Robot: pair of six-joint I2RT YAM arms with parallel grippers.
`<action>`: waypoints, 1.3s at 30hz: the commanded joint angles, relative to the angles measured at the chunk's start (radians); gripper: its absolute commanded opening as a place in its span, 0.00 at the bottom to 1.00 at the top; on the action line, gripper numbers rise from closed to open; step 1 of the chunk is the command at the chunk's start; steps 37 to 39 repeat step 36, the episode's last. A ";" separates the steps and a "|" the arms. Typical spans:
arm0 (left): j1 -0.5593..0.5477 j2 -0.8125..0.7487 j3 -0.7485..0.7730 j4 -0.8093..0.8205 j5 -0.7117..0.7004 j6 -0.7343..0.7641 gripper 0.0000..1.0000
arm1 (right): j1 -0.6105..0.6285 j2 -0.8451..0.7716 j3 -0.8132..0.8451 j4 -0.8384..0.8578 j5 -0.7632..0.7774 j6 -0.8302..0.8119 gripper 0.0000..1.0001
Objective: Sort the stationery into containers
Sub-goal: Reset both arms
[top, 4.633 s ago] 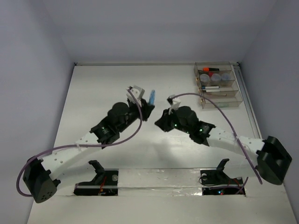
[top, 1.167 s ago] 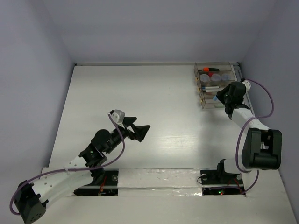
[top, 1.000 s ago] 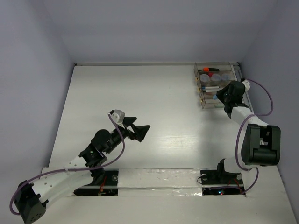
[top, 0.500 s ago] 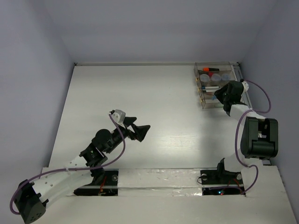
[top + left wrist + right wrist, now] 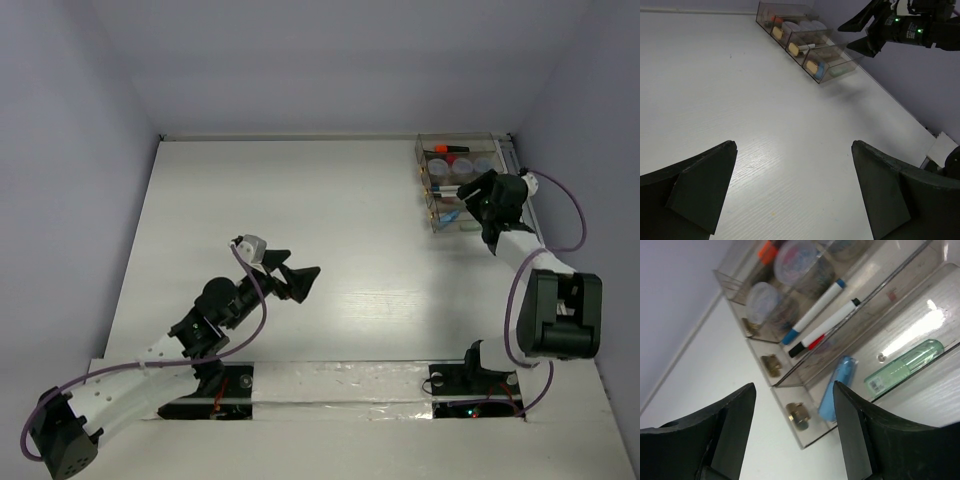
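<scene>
The clear stepped organiser (image 5: pixel 810 430) fills the right wrist view. A light blue highlighter (image 5: pixel 839 387) and a pale green one (image 5: pixel 905 365) lie in its lowest compartment. Two white pens (image 5: pixel 827 327) lie in the middle compartment. Round pots (image 5: pixel 762 302) and an orange highlighter (image 5: pixel 767 251) sit in the top one. My right gripper (image 5: pixel 792 387) hovers open just above the organiser's (image 5: pixel 495 222) near end, holding nothing. My left gripper (image 5: pixel 793 145) stands wide open over bare table near the middle (image 5: pixel 305 262), far from the organiser (image 5: pixel 840 60).
The side wall runs close along the organiser's right. The table's back edge lies just beyond it. My right arm (image 5: pixel 525 255) is folded back along the right side of the table.
My right gripper has opened over the lowest compartment, and the light blue highlighter it carried now lies there. The left arm has barely moved in the last second.
</scene>
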 commanded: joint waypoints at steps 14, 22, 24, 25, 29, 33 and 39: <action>0.001 -0.113 0.056 0.030 -0.087 -0.147 0.99 | -0.007 -0.883 -0.025 -0.223 -0.360 -0.099 1.00; 0.001 -0.169 0.293 -0.170 -0.116 -0.141 0.99 | -0.007 -1.182 0.094 -0.378 -0.357 -0.200 1.00; 0.001 -0.191 0.339 -0.213 -0.139 -0.117 0.99 | -0.007 -1.207 0.116 -0.418 -0.337 -0.218 1.00; 0.001 -0.198 0.382 -0.249 -0.162 -0.107 0.99 | -0.007 -1.217 0.122 -0.424 -0.331 -0.235 1.00; 0.001 -0.231 0.480 -0.358 -0.233 -0.045 0.99 | 0.002 -1.219 0.081 -0.410 -0.314 -0.246 1.00; 0.001 -0.272 0.504 -0.451 -0.294 -0.011 0.99 | 0.011 -1.221 0.039 -0.381 -0.321 -0.246 1.00; 0.001 -0.281 0.485 -0.495 -0.305 -0.015 0.99 | 0.011 -1.218 0.035 -0.367 -0.321 -0.240 1.00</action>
